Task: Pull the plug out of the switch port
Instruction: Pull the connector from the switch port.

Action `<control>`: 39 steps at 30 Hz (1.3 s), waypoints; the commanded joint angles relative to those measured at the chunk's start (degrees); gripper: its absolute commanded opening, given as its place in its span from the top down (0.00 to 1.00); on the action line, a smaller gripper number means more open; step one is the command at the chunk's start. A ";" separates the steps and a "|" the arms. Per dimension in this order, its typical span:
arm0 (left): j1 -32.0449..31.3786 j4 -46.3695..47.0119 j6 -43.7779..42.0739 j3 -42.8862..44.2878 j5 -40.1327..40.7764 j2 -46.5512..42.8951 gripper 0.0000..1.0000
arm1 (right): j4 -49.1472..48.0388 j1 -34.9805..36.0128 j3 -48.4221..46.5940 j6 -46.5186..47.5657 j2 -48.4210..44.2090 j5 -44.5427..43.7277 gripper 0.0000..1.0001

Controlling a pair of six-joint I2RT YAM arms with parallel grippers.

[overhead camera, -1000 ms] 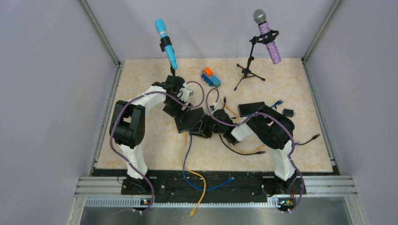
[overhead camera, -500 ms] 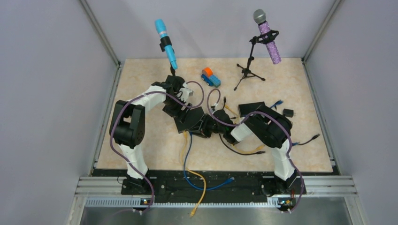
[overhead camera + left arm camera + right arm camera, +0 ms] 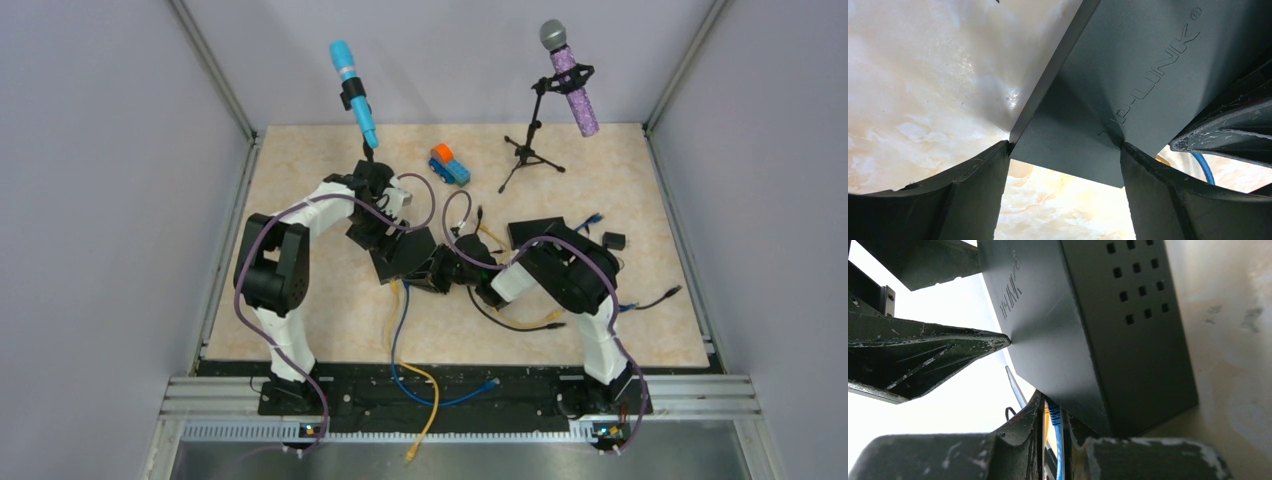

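Note:
The black TP-LINK switch (image 3: 403,256) sits at mid-table, tilted, between my two arms. My left gripper (image 3: 1065,150) is shut on its left end, one finger on each side of the casing (image 3: 1128,75). In the right wrist view the switch (image 3: 1098,335) fills the middle. A blue plug (image 3: 1053,416) enters its underside port. My right gripper (image 3: 1054,427) is closed in tightly around that plug and its blue cable. From above, the right gripper (image 3: 447,270) presses against the switch's right side and hides the port.
The blue cable (image 3: 397,330) and a yellow cable (image 3: 430,400) run toward the near edge. A second black box (image 3: 535,232), a small adapter (image 3: 614,241) and loose leads lie to the right. A blue microphone (image 3: 352,90), a purple microphone (image 3: 572,85) and a toy truck (image 3: 449,165) stand at the back.
The right arm's elbow has shifted slightly left, toward the switch. The left arm and the switch have stayed put.

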State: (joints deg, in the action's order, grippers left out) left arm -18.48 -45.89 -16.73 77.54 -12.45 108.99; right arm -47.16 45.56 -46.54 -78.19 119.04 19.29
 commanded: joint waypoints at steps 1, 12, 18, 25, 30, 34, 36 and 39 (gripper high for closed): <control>-1.79 -0.45 -2.83 -1.97 2.93 4.32 0.18 | 2.53 0.03 -0.48 2.09 0.49 -3.48 1.00; -1.80 -0.90 -2.55 -1.69 3.65 5.58 0.18 | 14.60 0.56 -1.94 12.71 -3.64 -2.16 1.00; -1.81 -0.90 -2.65 -1.69 3.68 5.55 0.18 | 21.07 1.06 -2.83 16.89 -6.72 -3.28 1.00; -1.82 -0.70 -2.56 -1.67 3.78 5.59 0.18 | 21.50 1.51 -1.84 17.32 -8.14 -2.92 1.00; -1.74 -0.76 -2.50 -1.67 3.83 5.68 0.18 | 20.27 1.48 -2.91 15.73 -6.67 0.77 1.00; -1.82 -0.83 -2.35 -1.57 3.88 5.67 0.18 | 21.66 2.88 -3.41 17.46 -8.00 -0.51 1.00; -1.80 -0.78 -2.24 -1.52 3.91 5.75 0.18 | 30.86 4.89 -6.48 23.75 -9.99 -7.36 1.00; -1.82 -0.79 -2.11 -1.47 3.92 5.79 0.18 | 28.26 5.52 -6.10 24.40 -9.88 -5.18 1.00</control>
State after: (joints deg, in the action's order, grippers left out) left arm -19.20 -47.09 -16.69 78.63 -12.58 109.91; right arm -24.95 48.07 -51.86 -59.16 111.31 13.37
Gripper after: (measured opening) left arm 0.822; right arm 0.106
